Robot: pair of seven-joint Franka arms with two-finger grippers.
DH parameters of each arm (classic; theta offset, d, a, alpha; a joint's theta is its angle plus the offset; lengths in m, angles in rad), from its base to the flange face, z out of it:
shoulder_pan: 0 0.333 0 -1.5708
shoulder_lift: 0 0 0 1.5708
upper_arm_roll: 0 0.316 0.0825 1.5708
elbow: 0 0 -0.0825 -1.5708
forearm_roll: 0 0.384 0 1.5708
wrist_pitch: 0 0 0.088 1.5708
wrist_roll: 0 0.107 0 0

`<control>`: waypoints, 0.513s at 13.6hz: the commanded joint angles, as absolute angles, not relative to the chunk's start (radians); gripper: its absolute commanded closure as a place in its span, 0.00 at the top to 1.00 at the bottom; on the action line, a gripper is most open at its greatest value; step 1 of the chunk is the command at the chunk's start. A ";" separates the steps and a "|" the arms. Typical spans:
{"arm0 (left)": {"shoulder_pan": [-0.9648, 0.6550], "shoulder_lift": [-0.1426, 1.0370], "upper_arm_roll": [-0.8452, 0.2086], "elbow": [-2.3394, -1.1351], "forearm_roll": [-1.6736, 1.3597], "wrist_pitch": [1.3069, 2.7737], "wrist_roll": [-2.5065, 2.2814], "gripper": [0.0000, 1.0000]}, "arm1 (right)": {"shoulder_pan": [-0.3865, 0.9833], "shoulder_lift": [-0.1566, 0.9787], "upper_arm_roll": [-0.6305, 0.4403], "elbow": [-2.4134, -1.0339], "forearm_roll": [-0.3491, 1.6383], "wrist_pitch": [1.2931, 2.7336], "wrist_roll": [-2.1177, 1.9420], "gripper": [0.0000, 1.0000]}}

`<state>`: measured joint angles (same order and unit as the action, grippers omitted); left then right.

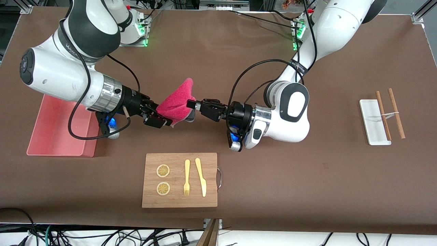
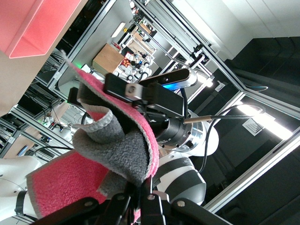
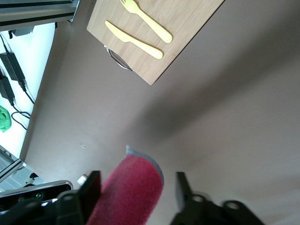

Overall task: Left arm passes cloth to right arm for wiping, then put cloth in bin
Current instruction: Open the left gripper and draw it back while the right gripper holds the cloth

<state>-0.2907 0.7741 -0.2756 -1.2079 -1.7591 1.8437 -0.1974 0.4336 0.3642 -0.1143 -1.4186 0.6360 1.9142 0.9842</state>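
Note:
The pinkish-red cloth (image 1: 175, 102) with its grey reverse hangs in the air between the two grippers, over the table's middle. My left gripper (image 1: 192, 104) is shut on one bunched end of it; in the left wrist view the fingers (image 2: 140, 194) pinch the grey folds of the cloth (image 2: 117, 150). My right gripper (image 1: 159, 116) stands open around the cloth's other end. In the right wrist view a red roll of the cloth (image 3: 133, 190) lies between the spread fingers of that gripper (image 3: 136, 183), with a gap on one side. The pink bin (image 1: 58, 152) sits under the right arm.
A wooden board (image 1: 177, 200) carrying two lemon slices (image 1: 163, 171), a yellow fork (image 1: 186, 177) and a knife (image 1: 201, 177) lies nearer the front camera than the grippers. A white tray (image 1: 372, 126) with chopsticks (image 1: 396, 112) sits toward the left arm's end.

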 commanded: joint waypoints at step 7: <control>-0.278 0.767 -0.279 -1.215 -1.756 1.844 -0.179 0.08 | 0.437 0.376 -0.114 -1.411 0.649 1.921 0.971 0.00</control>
